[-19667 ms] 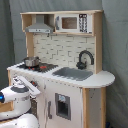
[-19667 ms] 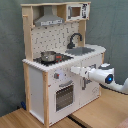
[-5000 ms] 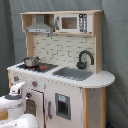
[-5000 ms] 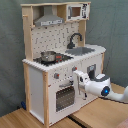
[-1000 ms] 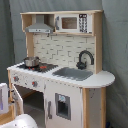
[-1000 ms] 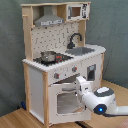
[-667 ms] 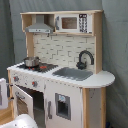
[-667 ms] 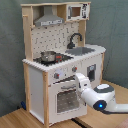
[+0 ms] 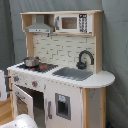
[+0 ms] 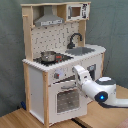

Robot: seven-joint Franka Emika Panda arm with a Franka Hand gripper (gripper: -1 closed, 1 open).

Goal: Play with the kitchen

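The kitchen (image 9: pixel 75 95) is a tall white and light-wood toy with a grey hood (image 9: pixel 40 27), microwave (image 9: pixel 72 22), black faucet (image 9: pixel 85 59), sink (image 9: pixel 74 73) and a pot (image 9: pixel 31 61) on the stovetop. The kitchen (image 10: pixel 60 30) also fills the second exterior view. Its windowed oven door (image 9: pixel 23 101) stands swung outward in the first exterior view. In the second exterior view my gripper (image 10: pixel 76 70) sits out in front of the kitchen, and the white arm (image 10: pixel 100 90) reaches in from the second exterior view's right. A white part of the arm (image 9: pixel 20 121) shows at the bottom of the first exterior view.
A grey curtain (image 10: pixel 10 50) hangs behind the kitchen. The toy stands on a wooden floor (image 10: pixel 20 120). A cabinet door with a dark window (image 9: pixel 62 106) sits below the sink. A white object (image 9: pixel 2 85) shows at the first exterior view's left edge.
The arm has turned its gripper in the second exterior view. In the first exterior view it has moved to the left edge, and the oven door stays swung out.
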